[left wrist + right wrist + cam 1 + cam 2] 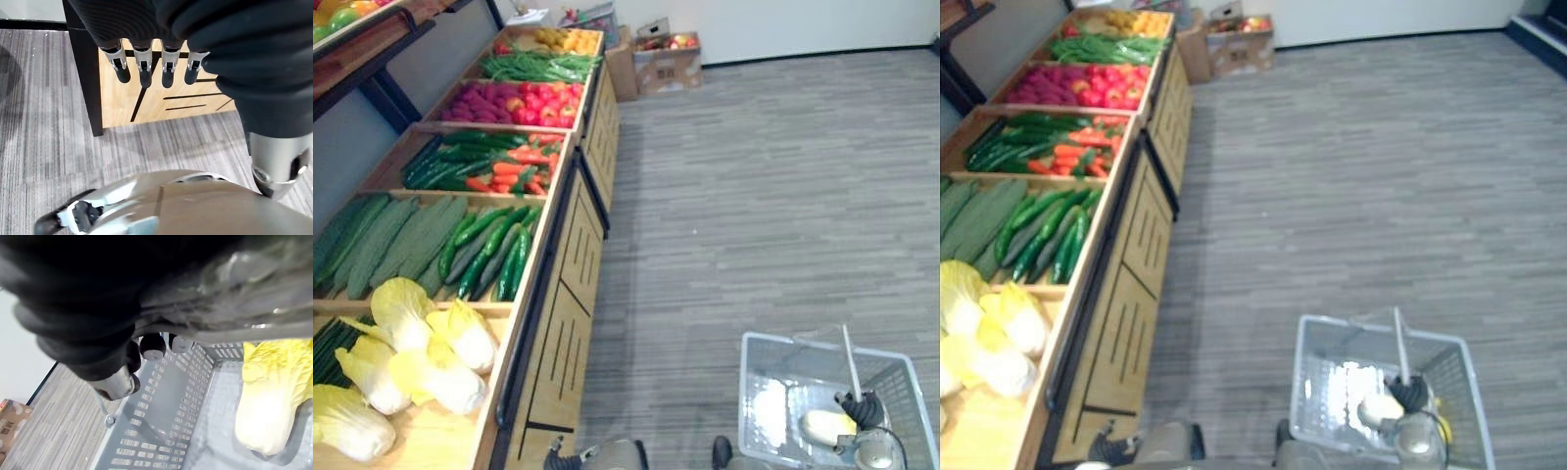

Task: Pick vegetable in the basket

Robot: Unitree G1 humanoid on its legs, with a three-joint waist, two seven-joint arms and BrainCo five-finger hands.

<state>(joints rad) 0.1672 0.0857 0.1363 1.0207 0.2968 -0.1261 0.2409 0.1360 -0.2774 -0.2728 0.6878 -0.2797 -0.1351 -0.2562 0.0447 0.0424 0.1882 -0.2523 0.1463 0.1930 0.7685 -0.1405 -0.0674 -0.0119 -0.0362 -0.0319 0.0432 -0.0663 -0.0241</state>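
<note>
Our right hand (859, 408) clasps the thin handle (850, 362) of the grey slotted plastic basket (756, 392), left hand (167, 68) slack-fingered; let's carry its pale yellow cabbage (827, 427) level.

Bright, even indoor light, soft shadows, white glare on the basket (793, 368) floor

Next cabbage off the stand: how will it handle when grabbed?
The cabbages look bulky and rounded, so they are likely awkward to grasp and apt to roll. Their molded yellow leaves would probably keep their shape if pinched.
</note>
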